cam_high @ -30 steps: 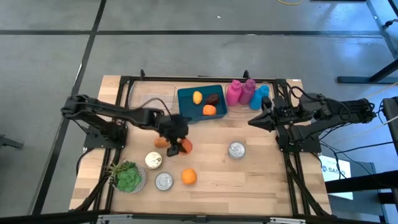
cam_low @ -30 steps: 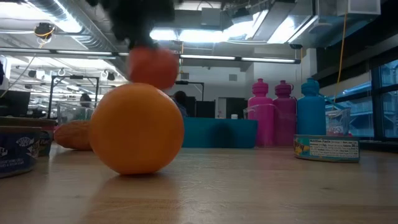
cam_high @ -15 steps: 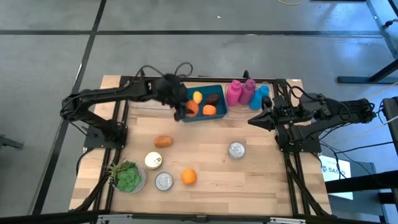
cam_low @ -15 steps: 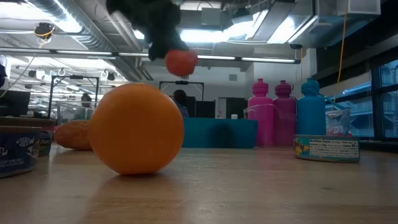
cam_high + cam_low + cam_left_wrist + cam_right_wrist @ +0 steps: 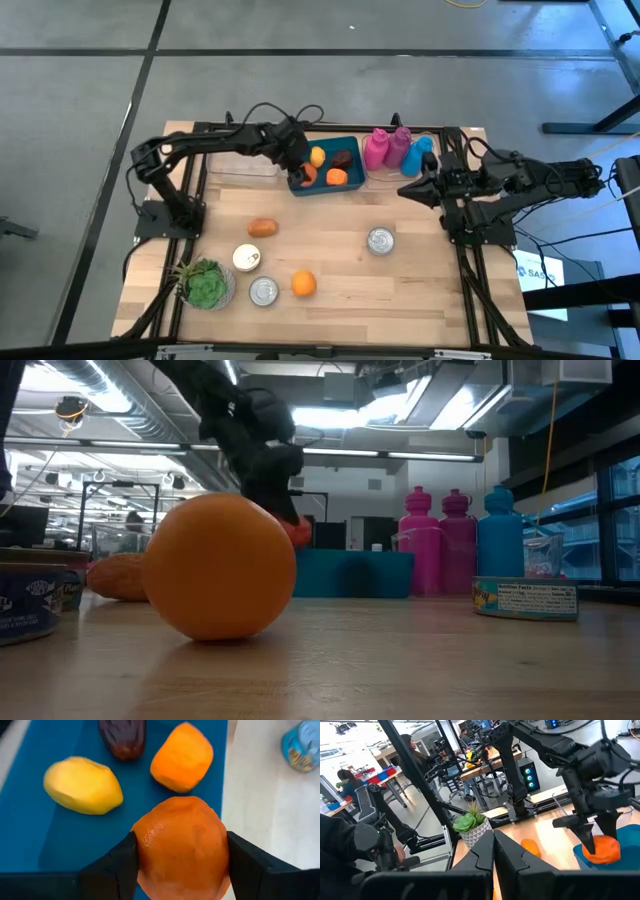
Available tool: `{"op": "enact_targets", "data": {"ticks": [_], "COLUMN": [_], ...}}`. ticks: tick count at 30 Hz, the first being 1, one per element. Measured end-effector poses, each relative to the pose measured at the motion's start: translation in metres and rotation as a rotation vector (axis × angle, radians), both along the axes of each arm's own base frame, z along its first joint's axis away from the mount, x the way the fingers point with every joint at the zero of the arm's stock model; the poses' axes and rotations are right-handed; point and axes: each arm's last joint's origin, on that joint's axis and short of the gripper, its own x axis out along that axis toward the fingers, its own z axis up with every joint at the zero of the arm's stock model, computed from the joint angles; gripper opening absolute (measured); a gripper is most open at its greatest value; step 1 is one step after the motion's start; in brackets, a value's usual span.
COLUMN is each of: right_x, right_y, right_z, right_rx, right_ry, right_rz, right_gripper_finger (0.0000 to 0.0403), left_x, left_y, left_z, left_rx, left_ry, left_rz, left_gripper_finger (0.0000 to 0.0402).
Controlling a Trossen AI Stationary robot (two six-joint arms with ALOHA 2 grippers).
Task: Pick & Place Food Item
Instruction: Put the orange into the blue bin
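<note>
Your left tool (image 5: 180, 865), clamped on an orange (image 5: 181, 847), hangs over the blue tray's (image 5: 30, 840) six o'clock edge; release remains.

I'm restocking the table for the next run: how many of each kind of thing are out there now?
Fruit: 6
Cans: 3
Bottles: 3
Potted plant: 1
Blue tray: 1
Total: 14

Tray (image 5: 300, 152) at table's back — bottles (image 5: 396, 150) just right, cans (image 5: 262, 291) in front.
</note>
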Motion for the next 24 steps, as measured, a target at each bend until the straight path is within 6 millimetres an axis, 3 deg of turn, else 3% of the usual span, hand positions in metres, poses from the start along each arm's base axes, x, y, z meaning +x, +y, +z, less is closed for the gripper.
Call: {"op": "enact_targets", "data": {"ticks": [8, 24], "right_x": [0.006, 0.016], "right_y": [0.001, 0.004], "right_z": [-0.003, -0.009], "right_rx": [0.003, 0.006], "right_ry": [0.024, 0.062], "right_rz": [-0.001, 0.006], "right_gripper_finger": [0.0009, 0.0009], "left_x": [0.005, 0.007], "left_y": [0.003, 0.0], "left_z": [-0.015, -0.016], "left_rx": [-0.003, 0.059], "left_ry": [0.046, 0.076], "left_rz": [0.003, -0.016], "left_gripper_finger": [0.0212, 0.0212]}}
